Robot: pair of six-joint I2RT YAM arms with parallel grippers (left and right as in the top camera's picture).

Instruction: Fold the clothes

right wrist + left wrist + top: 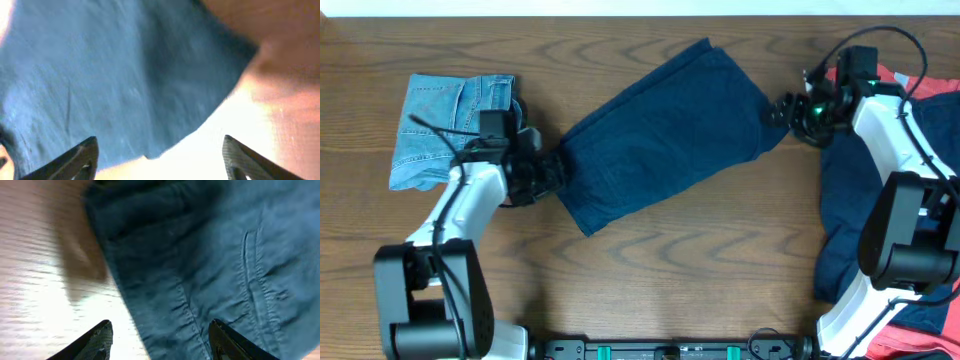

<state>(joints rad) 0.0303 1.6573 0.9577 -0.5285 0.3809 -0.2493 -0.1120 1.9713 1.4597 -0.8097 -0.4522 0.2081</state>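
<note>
A dark blue garment (665, 135) lies folded in a long slanted band across the middle of the wooden table (720, 260). My left gripper (556, 170) is open at its lower left end; the left wrist view shows the cloth's seamed edge (210, 270) between and beyond the spread fingers (160, 340). My right gripper (778, 108) is open at its upper right end; the right wrist view shows the cloth's corner (125, 80) above the spread fingers (160, 157). Neither gripper holds the cloth.
A folded light blue denim piece (445, 125) lies at the far left, behind the left arm. A heap of dark blue (850, 210) and red clothes (930, 85) lies along the right edge, under the right arm.
</note>
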